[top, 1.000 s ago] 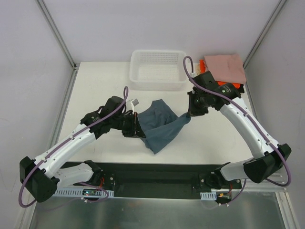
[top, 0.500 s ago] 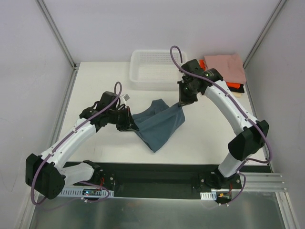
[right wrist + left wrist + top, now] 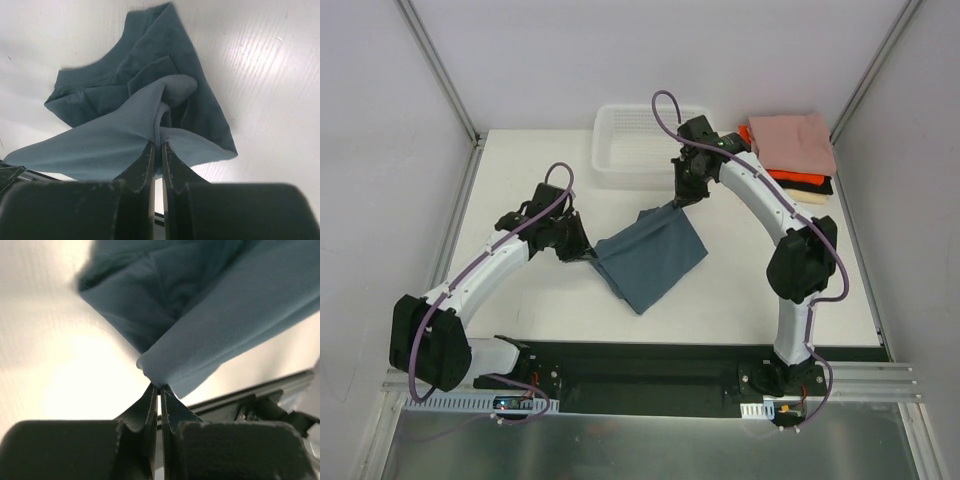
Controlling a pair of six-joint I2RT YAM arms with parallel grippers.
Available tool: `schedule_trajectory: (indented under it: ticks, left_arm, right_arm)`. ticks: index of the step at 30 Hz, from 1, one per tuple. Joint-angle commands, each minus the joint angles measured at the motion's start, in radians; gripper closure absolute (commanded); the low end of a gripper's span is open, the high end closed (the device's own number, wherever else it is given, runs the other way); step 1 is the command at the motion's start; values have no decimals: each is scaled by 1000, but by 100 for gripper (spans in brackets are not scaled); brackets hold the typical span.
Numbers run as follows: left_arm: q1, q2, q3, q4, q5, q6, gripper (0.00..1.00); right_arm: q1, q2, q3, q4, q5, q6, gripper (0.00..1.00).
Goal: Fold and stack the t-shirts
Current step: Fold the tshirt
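Note:
The slate blue-grey t-shirt (image 3: pixel 652 258) hangs stretched between both grippers above the table's middle, its lower part resting on the table. My left gripper (image 3: pixel 588 252) is shut on the shirt's left corner; in the left wrist view (image 3: pixel 161 387) cloth (image 3: pixel 210 335) bunches at the fingertips. My right gripper (image 3: pixel 678 200) is shut on the far right corner; in the right wrist view (image 3: pixel 159 146) the shirt (image 3: pixel 125 135) drapes below. A stack of folded shirts sits at the back right: dusty pink (image 3: pixel 794 140) on top, orange-red (image 3: pixel 798 178), black and cream under it.
A white plastic mesh basket (image 3: pixel 638 140) stands at the back centre, just behind my right gripper. The enclosure's grey walls and metal frame posts border the table. A black rail (image 3: pixel 640 365) runs along the near edge by the arm bases.
Both grippers have moved toward the back and left, carrying the shirt. The right arm has stretched out toward the basket, and the shirt is pulled flatter and tauter between the grippers.

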Motion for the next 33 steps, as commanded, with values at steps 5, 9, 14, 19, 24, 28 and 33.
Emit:
schedule_trajectory:
  ticks: [5, 9, 14, 19, 24, 28, 33]
  left_arm:
    - [31, 104, 65, -13, -204, 4, 100]
    - [39, 177, 91, -5, -194, 7, 100]
    - [42, 241, 121, 1, -244, 1, 100]
    - [43, 257, 161, -1, -266, 28, 55]
    - [42, 208, 166, -1, -226, 28, 22]
    - [28, 163, 138, 4, -169, 16, 8]
    - [-47, 140, 102, 68, -104, -18, 1]
  right_arm:
    - [-34, 110, 92, 139, -37, 31, 91]
    - [-34, 150, 82, 182, -63, 45, 90]
    - [-36, 183, 92, 214, -66, 51, 79]
    - [-42, 208, 133, 165, -118, 46, 59]
    - [-39, 116, 64, 170, -153, 28, 4]
    - [-36, 13, -46, 175, -192, 8, 4]
    - [-25, -144, -318, 297, -237, 2, 4]
